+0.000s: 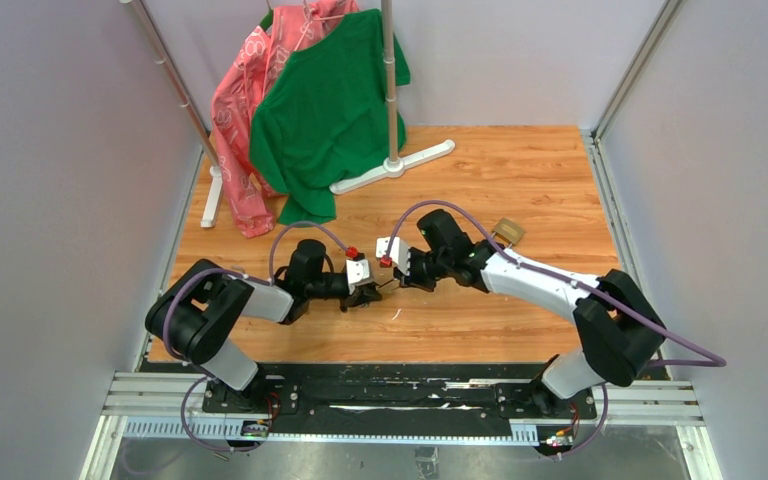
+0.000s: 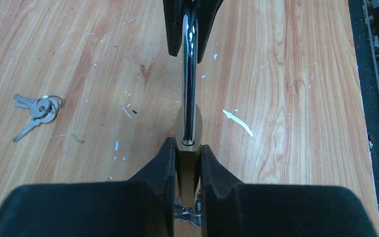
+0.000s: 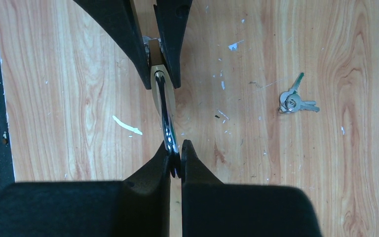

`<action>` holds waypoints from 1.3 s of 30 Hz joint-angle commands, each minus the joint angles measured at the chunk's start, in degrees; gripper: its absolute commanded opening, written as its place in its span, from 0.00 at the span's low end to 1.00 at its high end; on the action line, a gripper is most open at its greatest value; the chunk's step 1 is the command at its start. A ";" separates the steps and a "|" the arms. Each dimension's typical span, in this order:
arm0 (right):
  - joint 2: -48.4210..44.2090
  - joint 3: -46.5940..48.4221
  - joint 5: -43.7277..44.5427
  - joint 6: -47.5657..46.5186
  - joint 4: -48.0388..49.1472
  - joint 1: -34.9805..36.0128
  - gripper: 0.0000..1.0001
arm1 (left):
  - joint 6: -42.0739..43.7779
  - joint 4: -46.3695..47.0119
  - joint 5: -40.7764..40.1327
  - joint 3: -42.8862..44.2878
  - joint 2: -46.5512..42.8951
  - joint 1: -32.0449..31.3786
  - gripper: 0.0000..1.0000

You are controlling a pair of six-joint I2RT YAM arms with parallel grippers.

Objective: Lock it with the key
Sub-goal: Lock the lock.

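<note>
key (image 2: 35, 111) on table (image 2: 296, 74) | apart from padlock (image 2: 188, 136) | garments (image 1: 320, 110) behind

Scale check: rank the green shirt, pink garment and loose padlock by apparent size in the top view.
1. green shirt
2. pink garment, partly hidden behind it, so order unsure
3. loose padlock, clearly smallest

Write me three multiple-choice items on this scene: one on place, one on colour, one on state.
1. The key lies: A on the green shirt; B loose on the table; C on the black rail.
2. The padlock body is: A brass; B red; C blue.
3. The right gripper is: A open; B out of view; C shut on the shackle.
Answers: B, it rests on bare wood; A, yellow metal shows in both wrist views; C, its fingers pinch the chrome loop.
</note>
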 commanded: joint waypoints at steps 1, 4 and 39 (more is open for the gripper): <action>10.96 -3.52 -4.36 3.93 6.08 4.75 0.00 | 1.37 6.84 4.80 2.10 2.08 -3.61 0.00; 11.14 -2.62 -3.88 3.61 4.82 4.80 0.00 | 1.11 6.84 4.86 2.25 2.16 -3.57 0.00; -17.15 2.37 -5.24 6.54 -12.20 -1.75 0.47 | 7.96 -26.11 10.20 12.80 -16.04 -1.05 0.00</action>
